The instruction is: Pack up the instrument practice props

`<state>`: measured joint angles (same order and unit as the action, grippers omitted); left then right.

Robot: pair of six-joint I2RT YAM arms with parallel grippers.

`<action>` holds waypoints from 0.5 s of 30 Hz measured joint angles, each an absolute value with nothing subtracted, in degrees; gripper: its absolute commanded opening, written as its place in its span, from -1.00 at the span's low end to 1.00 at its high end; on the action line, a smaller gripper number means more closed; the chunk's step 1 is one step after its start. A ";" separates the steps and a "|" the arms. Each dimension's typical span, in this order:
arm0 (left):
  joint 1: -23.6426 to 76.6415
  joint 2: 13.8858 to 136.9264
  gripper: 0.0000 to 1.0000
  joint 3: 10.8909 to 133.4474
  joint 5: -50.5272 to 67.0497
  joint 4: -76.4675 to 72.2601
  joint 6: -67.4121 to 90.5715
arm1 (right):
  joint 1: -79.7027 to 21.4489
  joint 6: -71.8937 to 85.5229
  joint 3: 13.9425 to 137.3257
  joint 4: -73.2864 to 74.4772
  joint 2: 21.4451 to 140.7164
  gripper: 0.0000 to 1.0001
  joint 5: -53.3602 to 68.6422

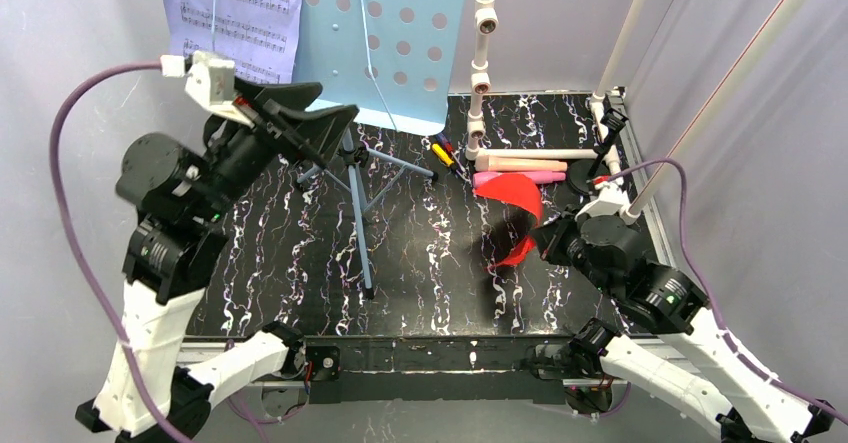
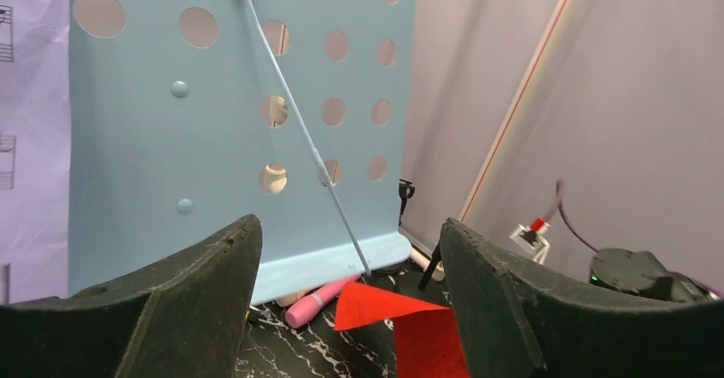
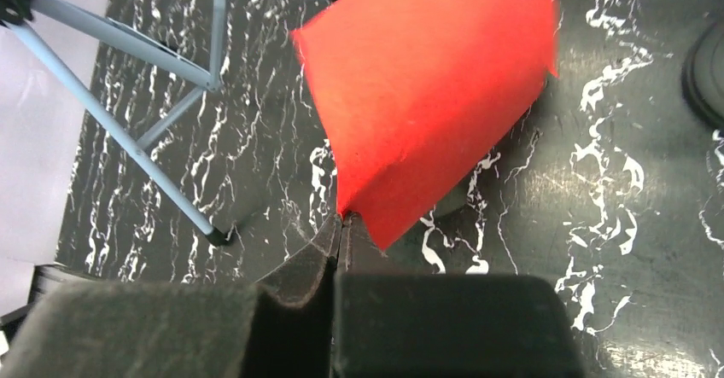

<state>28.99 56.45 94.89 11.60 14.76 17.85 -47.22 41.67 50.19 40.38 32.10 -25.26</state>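
black marbled counter [image 1: 420, 263] fills the view. at front right, the right pincer [image 3: 341, 222] is clamped on a curled red page [image 3: 427, 79]. the left pincer [image 2: 348, 224] hangs open, raised, facing the pale-blue music rack [image 1: 400, 33] at the back, with a lavender page [image 1: 235, 13] at its left.

One music rack [image 1: 400, 43], two sheet-music pages [image 1: 235, 13], two toy microphones [image 1: 520, 176].

Red page [image 3: 427, 96] (curled) in right gripper [image 3: 341, 229]
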 measured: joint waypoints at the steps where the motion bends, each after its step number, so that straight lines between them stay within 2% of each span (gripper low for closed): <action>1: 28.99 55.16 0.50 94.48 11.90 15.05 17.30 | -47.22 42.11 49.23 40.38 32.34 -0.97 -24.75; 15: 28.99 35.51 0.52 78.28 11.16 19.62 8.43 | -47.20 46.22 50.61 30.61 46.44 -0.97 -7.62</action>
